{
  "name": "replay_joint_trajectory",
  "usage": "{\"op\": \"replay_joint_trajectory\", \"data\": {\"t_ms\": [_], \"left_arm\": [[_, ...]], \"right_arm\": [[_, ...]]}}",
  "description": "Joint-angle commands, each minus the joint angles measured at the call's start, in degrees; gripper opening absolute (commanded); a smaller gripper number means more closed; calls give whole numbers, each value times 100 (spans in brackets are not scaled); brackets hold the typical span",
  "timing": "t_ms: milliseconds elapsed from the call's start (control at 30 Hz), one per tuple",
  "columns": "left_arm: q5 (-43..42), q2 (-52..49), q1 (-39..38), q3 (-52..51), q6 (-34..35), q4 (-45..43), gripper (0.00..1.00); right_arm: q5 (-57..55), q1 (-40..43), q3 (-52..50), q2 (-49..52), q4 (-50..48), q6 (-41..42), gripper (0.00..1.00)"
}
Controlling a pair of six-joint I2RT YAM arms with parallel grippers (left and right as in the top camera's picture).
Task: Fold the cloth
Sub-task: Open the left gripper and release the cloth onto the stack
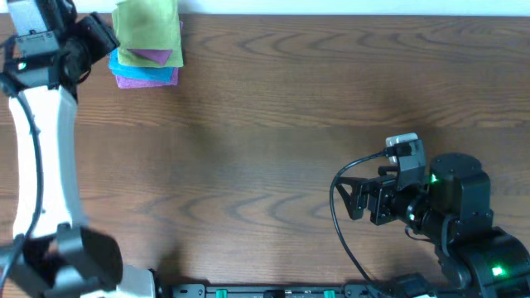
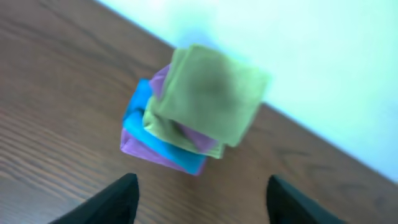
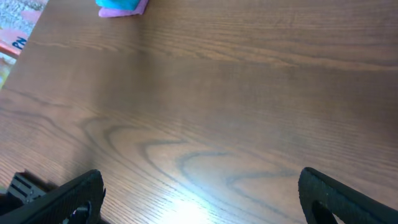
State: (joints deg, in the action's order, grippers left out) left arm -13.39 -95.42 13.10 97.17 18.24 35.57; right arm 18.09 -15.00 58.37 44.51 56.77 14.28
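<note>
Yellow-green cloth point(image 2: 208, 93) atop blue cloth point(image 2: 158, 144), purple cloths point(image 2: 142, 152).

A dark brown wood-grain tabletop point(image 1: 273, 124) fills every view, its grain running in long swirls. Beyond its far edge lies a pale, plain white surface point(image 1: 348, 7). In the right wrist view a soft glare of light point(image 3: 193, 205) sits on the wood.
</note>
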Motion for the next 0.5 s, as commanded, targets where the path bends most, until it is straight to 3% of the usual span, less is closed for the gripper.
{"op": "replay_joint_trajectory", "data": {"t_ms": [0, 33, 467], "left_arm": [[-315, 407, -7, 125, 0, 90, 82], [-461, 522, -7, 125, 0, 140, 96], [-721, 1585, -35, 125, -87, 719, 95]], "right_arm": [[35, 52, -28, -26, 2, 44, 99], [35, 52, -28, -26, 2, 44, 99], [35, 50, -28, -26, 2, 44, 99]]}}
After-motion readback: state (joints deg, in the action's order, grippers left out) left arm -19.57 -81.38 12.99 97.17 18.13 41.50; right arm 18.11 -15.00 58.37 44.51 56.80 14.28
